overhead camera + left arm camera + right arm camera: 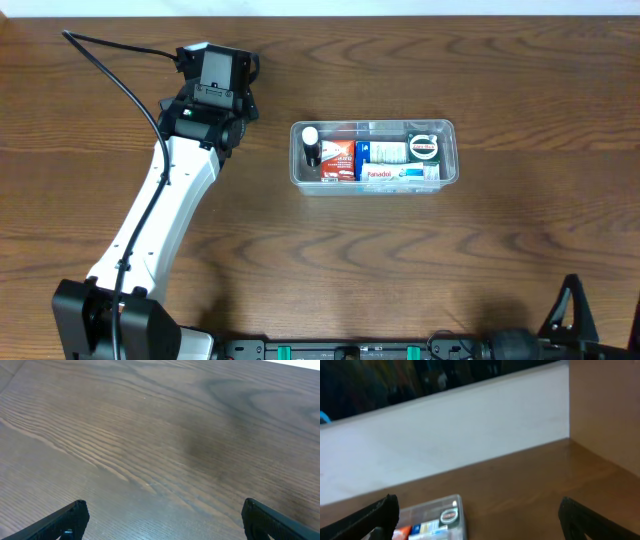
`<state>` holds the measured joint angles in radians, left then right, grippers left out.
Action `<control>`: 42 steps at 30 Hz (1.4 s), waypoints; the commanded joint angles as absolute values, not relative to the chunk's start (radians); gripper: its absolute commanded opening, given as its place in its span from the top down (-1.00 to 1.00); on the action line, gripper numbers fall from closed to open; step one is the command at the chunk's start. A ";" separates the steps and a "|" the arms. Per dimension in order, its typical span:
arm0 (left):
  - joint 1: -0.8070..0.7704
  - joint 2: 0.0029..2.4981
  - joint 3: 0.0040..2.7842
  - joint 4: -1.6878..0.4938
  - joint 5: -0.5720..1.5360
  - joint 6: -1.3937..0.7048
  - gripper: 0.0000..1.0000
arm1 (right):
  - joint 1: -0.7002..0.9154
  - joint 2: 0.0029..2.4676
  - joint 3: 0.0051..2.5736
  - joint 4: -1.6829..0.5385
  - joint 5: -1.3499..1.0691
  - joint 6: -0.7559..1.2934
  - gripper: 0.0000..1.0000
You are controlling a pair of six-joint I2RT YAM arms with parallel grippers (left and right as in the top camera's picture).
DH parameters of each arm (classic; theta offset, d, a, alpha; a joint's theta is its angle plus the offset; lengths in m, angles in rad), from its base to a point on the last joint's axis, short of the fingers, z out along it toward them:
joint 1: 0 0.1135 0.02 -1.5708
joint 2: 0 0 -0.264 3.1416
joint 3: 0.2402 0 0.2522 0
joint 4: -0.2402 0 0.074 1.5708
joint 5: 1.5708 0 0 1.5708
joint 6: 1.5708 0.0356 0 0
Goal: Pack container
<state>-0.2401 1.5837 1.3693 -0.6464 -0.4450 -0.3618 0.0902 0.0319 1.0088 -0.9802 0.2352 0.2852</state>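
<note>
The clear, shallow plastic tub sat mid-table, crammed with small boxes (packed, I'd judge). Left gripper hung spread over bare wooden table, well apart; right gripper, likewise spread, was moving.

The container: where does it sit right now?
Overhead, the container sits on the table just right of centre, right of the left arm; the right wrist view shows it bottom left.
</note>
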 commanded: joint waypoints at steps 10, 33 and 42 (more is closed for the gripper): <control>-0.237 1.575 1.387 -0.647 -0.461 -0.356 -0.96 | 0.099 0.006 0.693 -0.533 0.151 0.302 -0.98; -0.237 1.575 1.387 -0.647 -0.461 -0.356 -0.96 | 0.098 0.006 0.141 0.310 0.099 0.348 -0.98; -0.237 1.575 1.387 -0.647 -0.461 -0.356 -0.96 | 0.097 0.006 0.048 0.340 0.096 0.370 -0.99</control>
<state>-0.2401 1.5837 1.3693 -0.6464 -0.4450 -0.3622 0.0902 0.0120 0.0639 0.3344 0.1043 0.3519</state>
